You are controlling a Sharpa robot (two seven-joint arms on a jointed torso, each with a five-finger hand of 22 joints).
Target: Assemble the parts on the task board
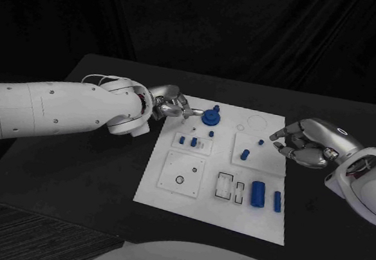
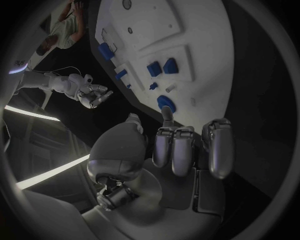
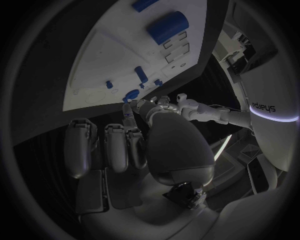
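Left hand (image 1: 171,106) sits at the far left corner of the task board (image 1: 172,196), fingers reaching toward the blue round part (image 1: 211,116) that stands near the board's far edge. Whether the fingertips are touching it I cannot tell; the left wrist view shows them curled just short of it, nothing clearly pinched. Right hand (image 1: 300,145) hovers off the board's right edge, fingers curled in, apparently holding nothing.

On the board: small blue pegs (image 1: 188,141) sit in a plate near the round part, another short peg (image 1: 244,154) stands right of them, and a larger blue cylinder (image 1: 258,193) lies with a slimmer bar (image 1: 278,201) toward the near right corner.

Handling, as a judgement: these look like hard, light plastic pieces, stiff and smooth, so they could slip or roll. The round part's raised knob looks like the best hold, pinched from above; the cylinder wants a grip across its middle.

The board lies flat on the black table (image 1: 79,174), with open table beside the board for both arms.
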